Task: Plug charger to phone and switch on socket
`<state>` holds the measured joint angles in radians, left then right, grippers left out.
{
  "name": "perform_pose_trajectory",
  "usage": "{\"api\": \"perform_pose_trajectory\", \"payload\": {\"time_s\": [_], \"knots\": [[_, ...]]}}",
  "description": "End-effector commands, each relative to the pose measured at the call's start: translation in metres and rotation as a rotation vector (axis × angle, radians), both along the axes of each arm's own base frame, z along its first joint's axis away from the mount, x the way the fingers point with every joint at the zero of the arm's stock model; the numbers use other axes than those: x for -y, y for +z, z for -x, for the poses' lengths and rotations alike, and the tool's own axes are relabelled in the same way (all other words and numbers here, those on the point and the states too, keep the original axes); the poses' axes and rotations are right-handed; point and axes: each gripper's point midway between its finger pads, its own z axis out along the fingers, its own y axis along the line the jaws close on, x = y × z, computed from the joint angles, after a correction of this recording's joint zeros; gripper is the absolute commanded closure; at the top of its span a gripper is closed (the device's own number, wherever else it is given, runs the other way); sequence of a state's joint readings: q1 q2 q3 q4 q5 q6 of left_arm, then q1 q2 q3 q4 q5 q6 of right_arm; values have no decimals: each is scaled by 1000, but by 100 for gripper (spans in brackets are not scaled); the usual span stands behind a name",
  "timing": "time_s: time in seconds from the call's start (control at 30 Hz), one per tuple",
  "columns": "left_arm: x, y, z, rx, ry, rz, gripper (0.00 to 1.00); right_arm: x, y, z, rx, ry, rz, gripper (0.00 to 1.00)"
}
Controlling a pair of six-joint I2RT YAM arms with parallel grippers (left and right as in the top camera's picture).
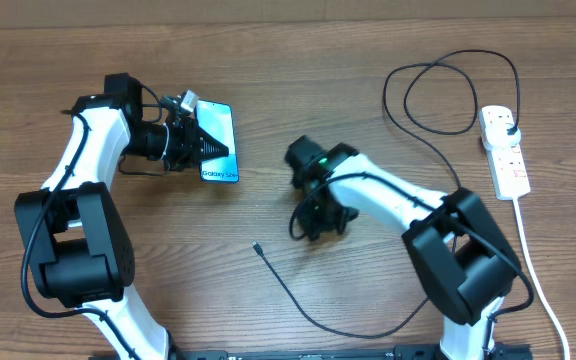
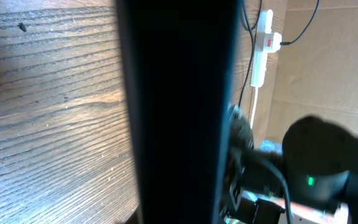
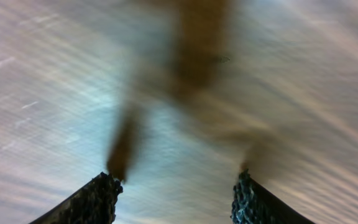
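The phone [image 1: 218, 143], with a lit blue-teal screen, is held tilted at the table's upper left by my left gripper [image 1: 190, 140], which is shut on it. In the left wrist view the phone's dark edge [image 2: 179, 112] fills the middle. The charger's thin black cable [image 1: 368, 330] loops over the table; its connector tip [image 1: 256, 246] lies free on the wood and its plug [image 1: 509, 132] sits in the white socket [image 1: 505, 152] at the right. My right gripper [image 1: 320, 222] points down over bare wood, open and empty, right of the tip [image 3: 178, 186].
The socket's thick white cord [image 1: 533, 270] runs down the right side to the front edge. The cable loops [image 1: 438, 95] lie left of the socket. In the left wrist view the socket [image 2: 264, 37] and my right arm [image 2: 319, 168] show beyond the phone.
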<state>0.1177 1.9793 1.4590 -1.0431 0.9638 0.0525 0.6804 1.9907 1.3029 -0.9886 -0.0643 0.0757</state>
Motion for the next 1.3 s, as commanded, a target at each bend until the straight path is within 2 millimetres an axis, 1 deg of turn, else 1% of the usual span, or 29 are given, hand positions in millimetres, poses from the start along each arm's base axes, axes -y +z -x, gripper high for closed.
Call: {"api": "perform_pose_trajectory", "payload": {"time_s": [0.0, 0.1, 0.2, 0.27, 0.33, 0.37, 0.5, 0.6, 0.67, 0.77, 0.87, 0.97, 1.13, 1.2, 1.27], "knots": [[5, 13, 1, 45, -16, 19, 96, -33, -11, 34, -64, 151, -39, 38], [5, 13, 1, 44, -16, 19, 96, -46, -10, 42, 12, 238, 23, 32], [5, 13, 1, 45, -16, 18, 96, -56, -10, 55, 73, 325, 81, 23], [5, 13, 0, 50, -16, 16, 96, -60, -9, 60, 126, 336, 125, 19], [4, 13, -2, 68, -20, 11, 96, -64, -8, 65, 166, 344, 155, 9], [4, 13, -4, 84, -24, 9, 96, -65, -8, 67, 182, 346, 166, 0], [4, 13, -8, 112, -25, 5, 96, -68, -6, 70, 218, 332, 187, 0], [3, 13, -8, 114, -25, 5, 96, -71, 3, 71, 191, 264, 178, 0], [3, 12, -8, 120, -29, -2, 96, -85, 16, 74, 163, 257, 120, 0], [-1, 7, -10, 126, -30, -40, 96, -111, 42, 67, 190, 261, 33, 0], [-2, 5, -10, 123, -29, -53, 96, -123, 58, 66, 184, 323, -12, 0], [-1, 7, -9, 119, -30, -36, 96, -122, 56, 68, 176, 337, -11, 0], [-1, 7, -9, 121, -30, -38, 96, -114, 46, 73, 155, 340, 13, 0], [-1, 7, -9, 125, -33, -40, 96, -106, 37, 79, 128, 341, 29, 0], [-1, 7, -9, 132, -39, -41, 96, -100, 25, 83, 115, 327, 39, 0]]}}
